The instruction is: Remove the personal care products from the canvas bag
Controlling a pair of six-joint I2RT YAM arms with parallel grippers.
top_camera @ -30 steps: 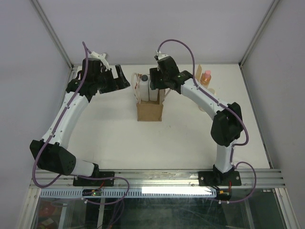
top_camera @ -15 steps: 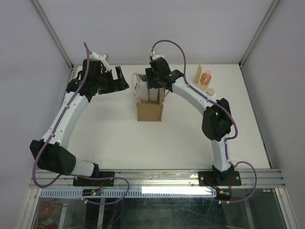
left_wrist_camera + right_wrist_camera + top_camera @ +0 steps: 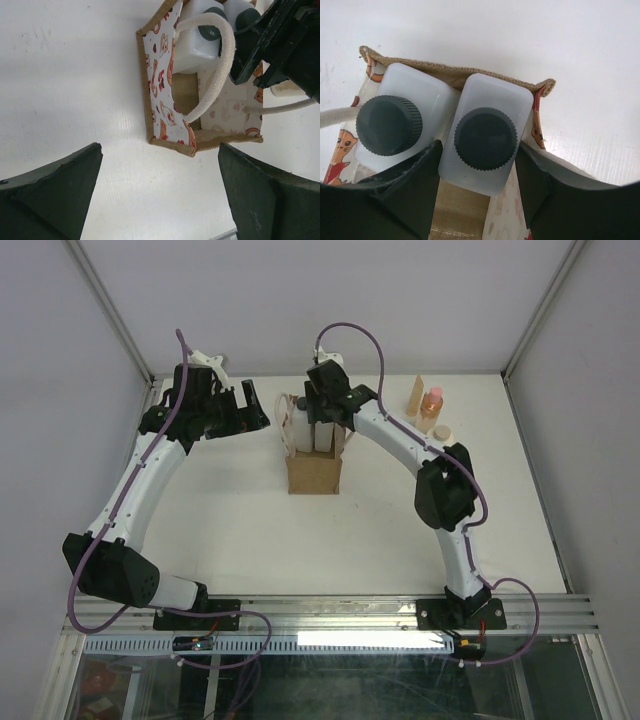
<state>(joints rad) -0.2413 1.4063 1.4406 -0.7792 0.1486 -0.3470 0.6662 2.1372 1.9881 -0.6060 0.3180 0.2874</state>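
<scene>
The canvas bag (image 3: 313, 472) stands at the table's middle back; its white printed side (image 3: 161, 102) and pale handle (image 3: 216, 75) show in the left wrist view. Two white bottles with dark caps stand inside it. My right gripper (image 3: 325, 425) is at the bag's rim and its jaws are part open around the top of the right-hand white bottle (image 3: 485, 132). The other white bottle (image 3: 390, 125) stands right beside it. My left gripper (image 3: 255, 412) is open and empty, left of the bag. The tan tube (image 3: 415, 396), the orange-pink bottle (image 3: 432, 405) and a cream bottle (image 3: 442, 433) stand on the table at the back right.
The bag's second handle (image 3: 280, 106) hangs over its far side. The enclosure's back wall rises just behind the bag and the three products. The right arm's elbow (image 3: 445, 495) hangs over the table's right half.
My right arm has swung left and lowered its gripper at the bag's rim around the right-hand white bottle. The left arm has barely moved.
</scene>
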